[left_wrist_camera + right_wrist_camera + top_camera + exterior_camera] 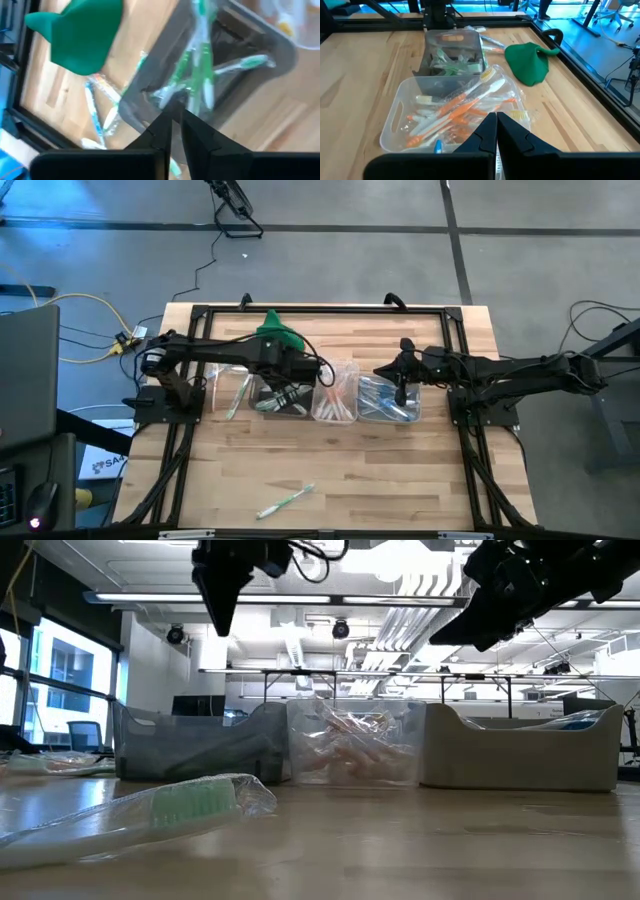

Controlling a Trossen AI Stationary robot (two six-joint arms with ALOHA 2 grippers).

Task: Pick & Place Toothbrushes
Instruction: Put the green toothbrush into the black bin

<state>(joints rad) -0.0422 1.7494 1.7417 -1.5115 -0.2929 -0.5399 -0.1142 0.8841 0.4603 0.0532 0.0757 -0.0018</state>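
Green toothbrushes (200, 75) lie in the grey tub (277, 397) under the left gripper (175, 127), jaws nearly closed, empty. Right gripper (496, 131), jaws closed, hovers over the blue-brush tub (388, 402). Several toothbrushes lie loose on the bench (400, 470).

Very little writing shows from my position. Off my table's edge at about eight o'clock, a white card or box (103, 464) on the floor carries dark printed letters; I can make out something like "SA", but the rest is cut off by the table frame and too small to read. I find no other legible text.
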